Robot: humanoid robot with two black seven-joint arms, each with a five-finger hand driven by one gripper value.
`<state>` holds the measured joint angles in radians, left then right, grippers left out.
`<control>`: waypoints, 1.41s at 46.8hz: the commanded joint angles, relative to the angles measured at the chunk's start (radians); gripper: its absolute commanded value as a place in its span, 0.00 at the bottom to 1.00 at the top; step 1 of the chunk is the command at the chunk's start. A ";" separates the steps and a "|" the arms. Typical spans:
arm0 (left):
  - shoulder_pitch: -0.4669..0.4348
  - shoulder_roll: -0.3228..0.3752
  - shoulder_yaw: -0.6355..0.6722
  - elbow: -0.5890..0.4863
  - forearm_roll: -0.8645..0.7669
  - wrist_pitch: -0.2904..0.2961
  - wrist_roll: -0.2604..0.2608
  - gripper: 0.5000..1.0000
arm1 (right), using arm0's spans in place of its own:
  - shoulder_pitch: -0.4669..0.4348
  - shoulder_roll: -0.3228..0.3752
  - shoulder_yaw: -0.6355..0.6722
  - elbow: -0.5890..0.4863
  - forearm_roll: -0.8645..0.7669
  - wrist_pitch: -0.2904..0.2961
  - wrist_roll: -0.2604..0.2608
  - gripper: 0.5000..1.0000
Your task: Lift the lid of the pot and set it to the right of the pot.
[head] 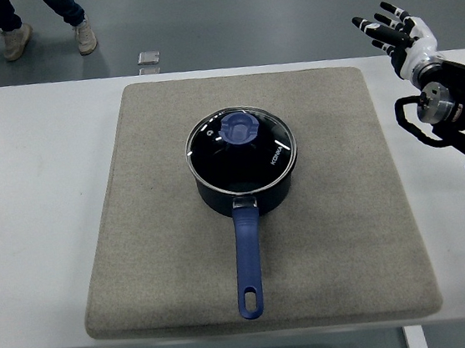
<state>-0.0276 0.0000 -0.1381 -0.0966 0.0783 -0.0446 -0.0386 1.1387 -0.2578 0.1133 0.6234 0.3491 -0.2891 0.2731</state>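
Starting at the left, the white bench [34,205] has nothing going on at that end, and up top you can see a person's legs and shoes [42,36] standing on the grey floor past the far edge. A small clear square thing [149,59] lies on the floor near there too, can't tell what it is. Moving in, a big grey felt mat [141,260] covers most of the bench, and the dark blue pot [245,191] stands roughly in the middle of it, blue handle [248,260] pointing toward the near edge. The glass pot lid [240,145] is still seated flat on the pot, with its blue knob [237,128] a bit beyond the lid's centre. Over on the far right, the right hand [393,31] is up near the bench's far right corner, well apart from the pot, fingers spread and holding nothing, black arm [460,110] coming in from the right edge behind it.
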 commanded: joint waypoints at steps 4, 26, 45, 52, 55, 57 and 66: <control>0.000 0.000 0.000 0.000 0.000 0.000 0.000 1.00 | 0.000 -0.008 -0.004 -0.016 -0.025 0.008 0.000 0.79; 0.002 0.000 0.000 0.000 0.000 0.000 0.000 1.00 | 0.004 -0.026 -0.006 -0.017 -0.096 0.048 -0.006 0.79; 0.002 0.000 0.000 0.000 0.000 0.000 -0.001 1.00 | 0.065 -0.081 -0.011 -0.017 -0.235 0.100 -0.011 0.79; 0.002 0.000 0.000 0.000 0.000 0.000 -0.001 1.00 | 0.098 -0.098 -0.011 -0.016 -0.312 0.119 -0.011 0.79; 0.002 0.000 0.000 0.000 0.000 0.000 0.000 1.00 | 0.104 -0.110 -0.011 -0.014 -0.332 0.128 -0.012 0.79; 0.002 0.000 0.000 0.000 0.000 0.000 0.000 1.00 | 0.111 -0.112 -0.011 -0.013 -0.340 0.136 -0.014 0.79; 0.002 0.000 0.000 0.000 0.000 0.000 0.000 1.00 | 0.125 -0.117 -0.014 -0.013 -0.400 0.185 -0.014 0.79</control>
<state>-0.0261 0.0000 -0.1381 -0.0967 0.0783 -0.0444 -0.0388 1.2627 -0.3743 0.0997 0.6108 -0.0184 -0.1204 0.2593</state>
